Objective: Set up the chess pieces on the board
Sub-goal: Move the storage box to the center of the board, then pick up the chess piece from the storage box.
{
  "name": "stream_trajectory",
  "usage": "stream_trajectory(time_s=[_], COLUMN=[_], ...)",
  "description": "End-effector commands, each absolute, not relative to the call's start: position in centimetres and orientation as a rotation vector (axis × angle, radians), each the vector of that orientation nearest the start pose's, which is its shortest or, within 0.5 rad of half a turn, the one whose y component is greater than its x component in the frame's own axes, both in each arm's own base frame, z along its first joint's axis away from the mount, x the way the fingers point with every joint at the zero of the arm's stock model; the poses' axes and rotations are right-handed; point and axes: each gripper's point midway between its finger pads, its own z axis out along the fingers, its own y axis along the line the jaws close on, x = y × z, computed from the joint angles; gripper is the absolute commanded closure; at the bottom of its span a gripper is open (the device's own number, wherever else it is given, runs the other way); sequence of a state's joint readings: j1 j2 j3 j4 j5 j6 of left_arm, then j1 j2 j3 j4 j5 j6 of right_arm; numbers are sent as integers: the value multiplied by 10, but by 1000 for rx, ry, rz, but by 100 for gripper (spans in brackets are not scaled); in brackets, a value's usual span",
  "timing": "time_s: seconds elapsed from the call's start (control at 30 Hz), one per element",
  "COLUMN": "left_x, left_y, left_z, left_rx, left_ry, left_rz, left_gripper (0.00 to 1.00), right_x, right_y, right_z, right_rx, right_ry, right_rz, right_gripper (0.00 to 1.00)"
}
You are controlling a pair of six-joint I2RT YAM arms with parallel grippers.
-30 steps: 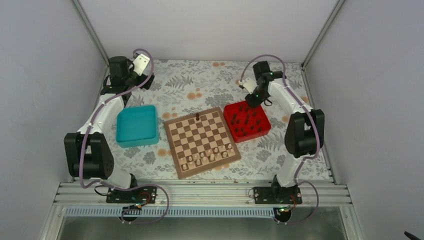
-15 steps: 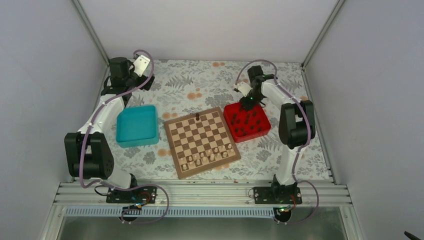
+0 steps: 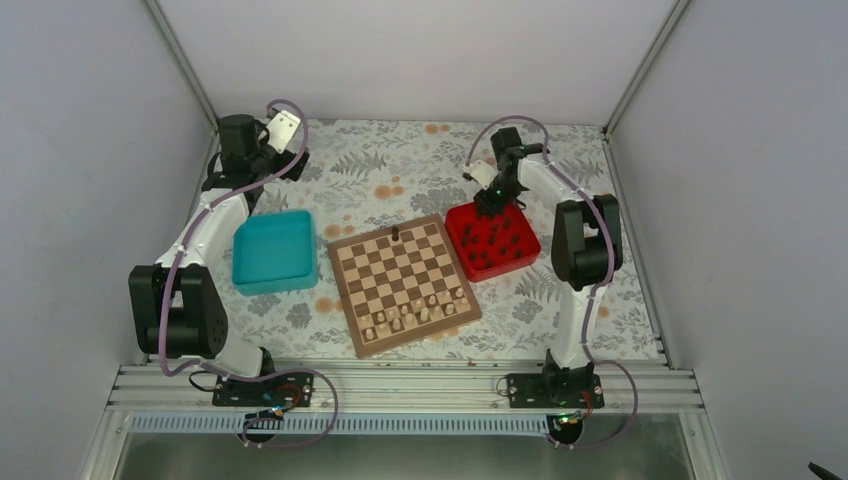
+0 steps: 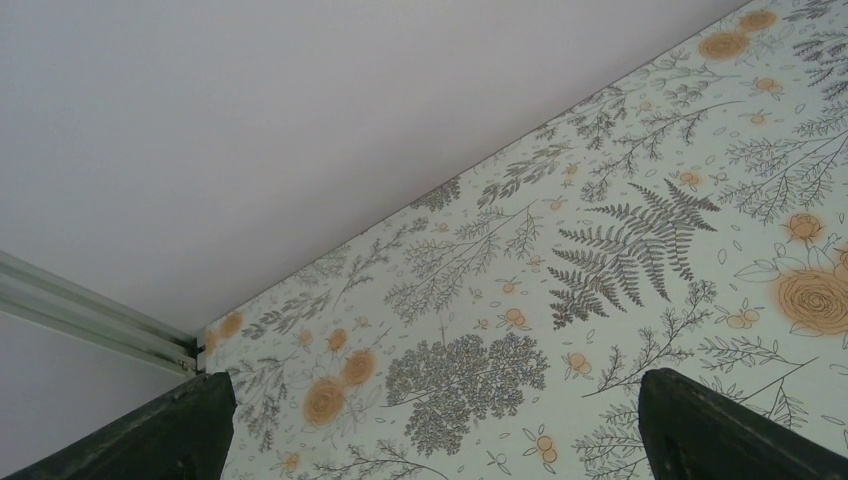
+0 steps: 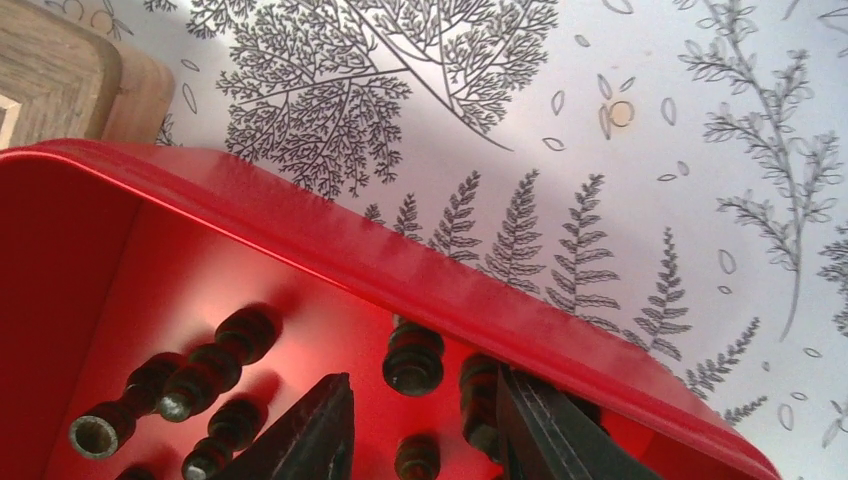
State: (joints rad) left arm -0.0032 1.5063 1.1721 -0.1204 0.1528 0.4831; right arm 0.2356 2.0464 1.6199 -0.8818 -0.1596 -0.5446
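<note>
On the top external view, the board (image 3: 405, 285) sits mid-table, turned slightly askew. The teal tray (image 3: 272, 250) lies off its left edge, and the red tray (image 3: 492, 240) is just beside its far right corner. Most of the dark chess pieces (image 3: 488, 247) stand loose in the red tray. One dark chessman (image 3: 396, 234) stands on the board's far edge row, and pale chessmen (image 3: 420, 308) fill the rows at its near edge. My right gripper (image 3: 490, 203) hangs over the red tray's far rim. My left gripper (image 3: 288, 160) sits at the table's (image 3: 400, 165) far left corner.

Left wrist: the left gripper (image 4: 432, 385) has its fingers spread wide, with only the floral table cover between them.

Right wrist: the right gripper (image 5: 422, 385) has its jaws apart, with the tips dipped inside the red tray (image 5: 420, 275) near its far wall. Chess pieces (image 5: 215, 365) stand upright on the tray floor. One piece stands between the tips, but I see no grip on it. The board's corner (image 5: 50, 70) shows at the upper left.
</note>
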Motion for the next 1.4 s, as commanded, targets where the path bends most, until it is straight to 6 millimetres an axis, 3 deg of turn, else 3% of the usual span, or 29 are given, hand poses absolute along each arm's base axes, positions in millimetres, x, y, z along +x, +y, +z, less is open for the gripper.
stream_trajectory(time_s=[0.0,0.2,0.47,0.87,1.13,1.27,1.37], left_x=[476,476,475,475,475,475,475], left_y=[-30,-30,-32,-32,-33,-33,-34], left_z=[246,245,244,245,244,246,246], left_rx=[589,591,595,592,593,594,596], left_ry=[1920,1920,1923,1920,1921,1918,1918], left_rz=[154,151,138,135,130,130,124], left_gripper=[0,0,0,0,0,0,0], right_x=[432,434,430,431,428,422,417], right_y=[144,147,149,155,150,152,169], right_z=[67,69,51,51,79,114,147], right_rx=[-1156,-1131,-1137,-1136,-1122,-1126,-1167], right_ry=[2606,2573,2589,2559,2528,2497,2445], right_rz=[220,216,219,203,159,158,152], right_gripper=[62,63,66,85,92,92,92])
